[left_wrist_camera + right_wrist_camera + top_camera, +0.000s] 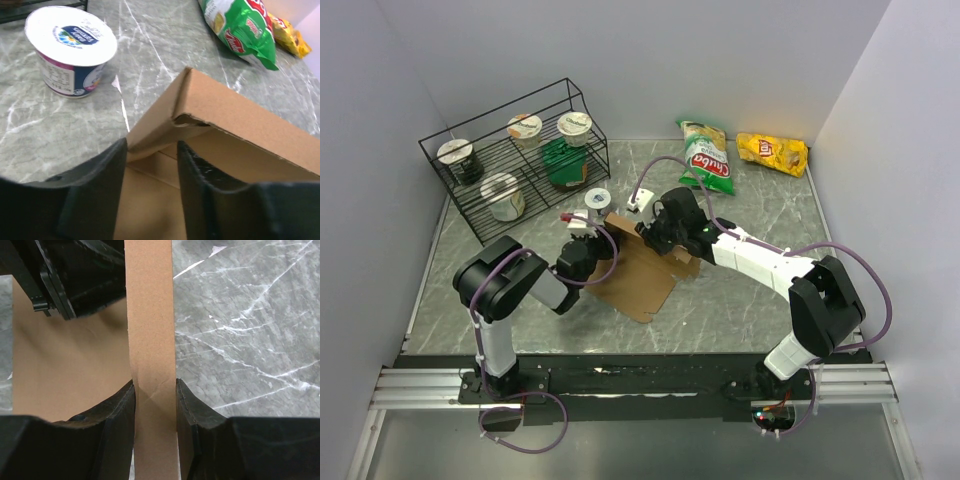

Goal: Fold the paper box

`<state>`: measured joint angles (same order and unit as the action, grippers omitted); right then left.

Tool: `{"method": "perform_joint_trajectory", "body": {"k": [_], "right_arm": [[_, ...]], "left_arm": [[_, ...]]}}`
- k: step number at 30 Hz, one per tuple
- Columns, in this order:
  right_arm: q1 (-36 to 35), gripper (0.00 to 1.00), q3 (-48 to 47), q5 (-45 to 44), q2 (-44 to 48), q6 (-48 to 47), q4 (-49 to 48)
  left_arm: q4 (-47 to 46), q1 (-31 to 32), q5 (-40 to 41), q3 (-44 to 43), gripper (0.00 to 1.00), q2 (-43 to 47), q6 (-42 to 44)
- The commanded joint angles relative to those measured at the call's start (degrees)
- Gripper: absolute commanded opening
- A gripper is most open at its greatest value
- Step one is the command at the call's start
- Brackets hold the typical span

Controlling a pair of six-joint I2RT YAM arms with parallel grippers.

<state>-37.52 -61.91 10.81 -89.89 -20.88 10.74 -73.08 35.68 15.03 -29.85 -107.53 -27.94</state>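
Left gripper [152, 147] part open, fingers standing apart at the far left corner of the paper box [640, 280]. Cardboard shows in the gap between them, the folded flap's end just touches the left-hand finger, and there is no clear squeeze from both sides, so it reads as not gripping. Right gripper [155, 387] closed on a raised cardboard wall of the same box, with both fingers pressed flat against the strip from either side and a small crease in the board at the pinch. The box sits mid-table on the grey marbled table [750, 310] between the two arms. It is partly folded: the base panel lies flat toward the near side, and the far wall is up and bent over at the top. In the top view the left arm reaches in from the left and the right arm from the right, with both grippers meeting at the box's far edge. A yogurt cup [70, 45] stands upright just beyond the box, sealed, not touching it. A green chip bag [708, 155] and a yellow chip bag [772, 152] lie near the far right wall, well apart from the box. A wire rack [533, 195] at far left holds more cups.
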Motion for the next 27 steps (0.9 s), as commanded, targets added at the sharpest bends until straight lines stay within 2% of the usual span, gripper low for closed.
{"method": "perform_joint_trajectory", "body": {"k": [1, 9, 13, 20, 24, 27], "right_arm": [[-1.07, 0.31, 0.82, 4.66, -0.82, -0.12, 2.62], [-0.98, 0.31, 1.00, 4.40, -0.29, -0.21, 2.88], [-1.07, 0.31, 0.91, 4.57, -0.46, -0.21, 2.97], [-1.15, 0.31, 0.83, 4.66, -0.55, -0.12, 3.14], [-1.07, 0.31, 0.83, 4.75, -0.38, -0.12, 3.32], [-1.07, 0.31, 0.91, 4.66, -0.29, -0.12, 3.32]], "left_arm": [[-9.27, -0.44, -5.00, 0.32, 0.56, 0.04, 0.70], [-10.42, -3.07, -10.62, 0.84, 0.52, -0.23, 1.31], [-8.57, -3.78, -13.70, -0.21, 0.57, 0.30, 2.45], [-6.64, -4.39, -17.65, -1.09, 0.60, 1.70, 6.67], [-4.62, -5.27, -22.66, -2.76, 0.56, 1.36, 8.16], [-2.69, -5.36, -22.85, -4.08, 0.50, 1.35, 8.52]]}}
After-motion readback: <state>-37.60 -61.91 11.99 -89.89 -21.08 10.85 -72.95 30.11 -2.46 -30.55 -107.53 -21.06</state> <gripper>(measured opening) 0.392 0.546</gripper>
